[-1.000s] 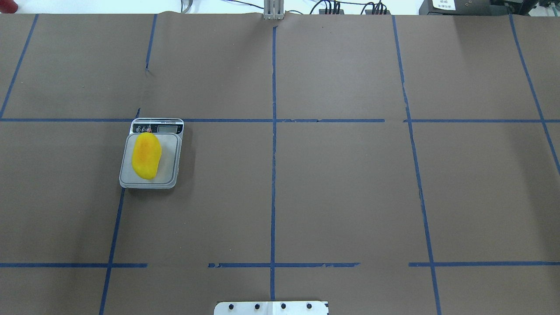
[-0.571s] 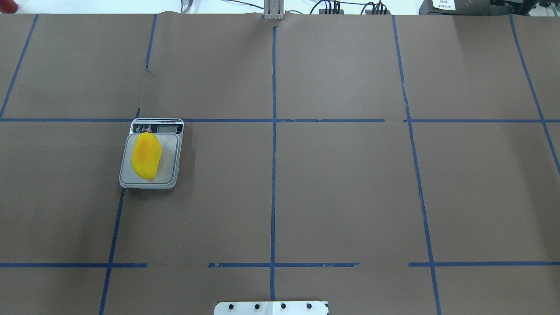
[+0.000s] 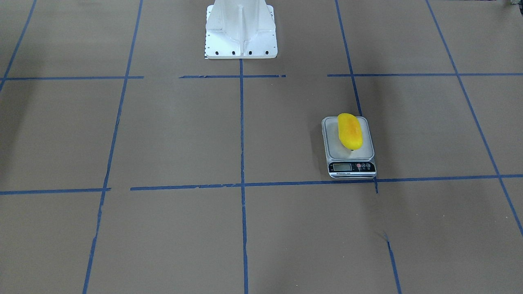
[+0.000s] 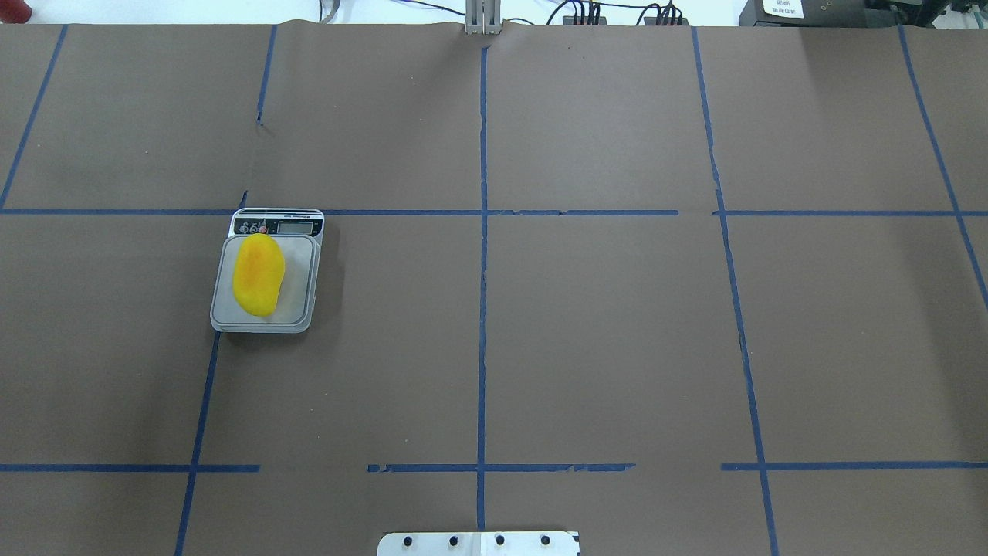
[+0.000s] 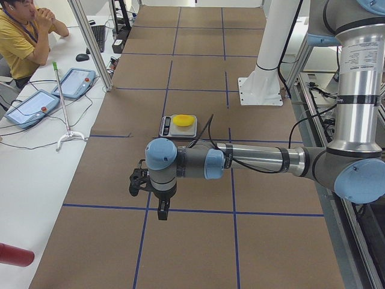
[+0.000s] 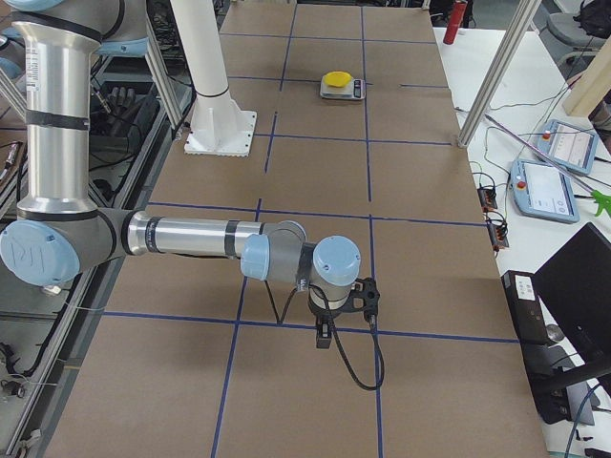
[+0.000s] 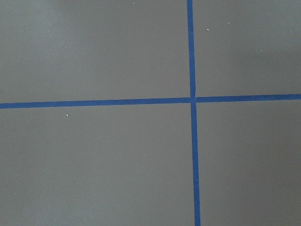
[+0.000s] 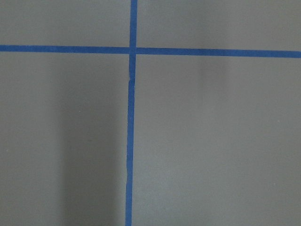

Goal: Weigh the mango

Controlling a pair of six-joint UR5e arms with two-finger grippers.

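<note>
The yellow mango point(image 4: 258, 276) with an orange blush lies lengthwise on the platform of a small grey digital scale point(image 4: 302, 307), left of the table's middle. It also shows in the front view point(image 3: 350, 131) and in both side views point(image 5: 183, 120) point(image 6: 336, 78). My left gripper point(image 5: 162, 212) hangs over the table's left end, far from the scale, and shows only in the left side view. My right gripper point(image 6: 325, 336) hangs over the right end and shows only in the right side view. I cannot tell whether either is open or shut. Both wrist views show only brown paper and blue tape.
Brown paper with a blue tape grid covers the table point(image 4: 617, 324). The white robot base point(image 3: 241, 28) stands at the near middle edge. An operator point(image 5: 24, 30) sits by tablets point(image 5: 75, 81) on a side desk. A red can point(image 6: 456, 21) stands at the far corner.
</note>
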